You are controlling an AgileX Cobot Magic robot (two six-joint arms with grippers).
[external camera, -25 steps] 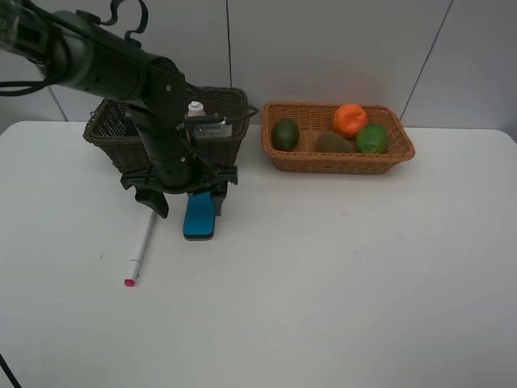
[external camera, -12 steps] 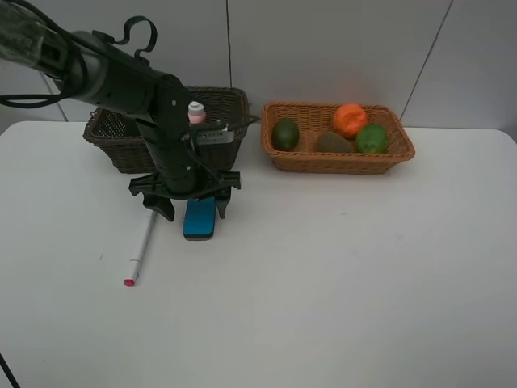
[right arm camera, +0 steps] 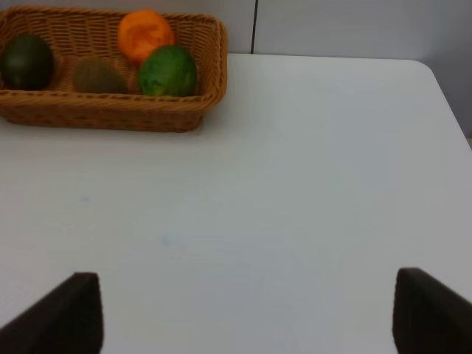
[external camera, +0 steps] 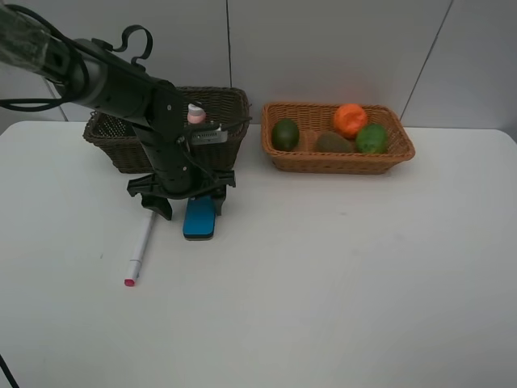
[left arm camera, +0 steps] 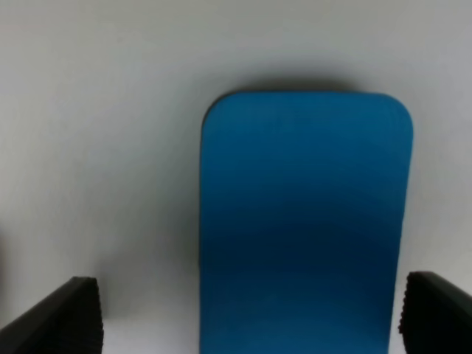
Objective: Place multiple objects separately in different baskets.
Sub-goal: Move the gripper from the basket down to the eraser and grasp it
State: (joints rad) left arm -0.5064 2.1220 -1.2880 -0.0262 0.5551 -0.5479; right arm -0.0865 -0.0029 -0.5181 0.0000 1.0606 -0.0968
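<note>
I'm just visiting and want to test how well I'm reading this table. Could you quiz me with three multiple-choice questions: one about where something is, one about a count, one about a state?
1. Where is the blue eraser?
A. in the dark basket
B. on the table, under the left gripper
C. in the light basket

2. How many fruits lie in the light basket?
A. two
B. four
C. six

3. How do the left gripper's jaws stand?
A. open, either side of the eraser
B. shut on the marker
C. shut on the eraser

Answers: 1 B, it lies flat on the white table. 2 B, two green, one brown, one orange. 3 A, the wrist view shows both fingertips apart from the eraser.
</note>
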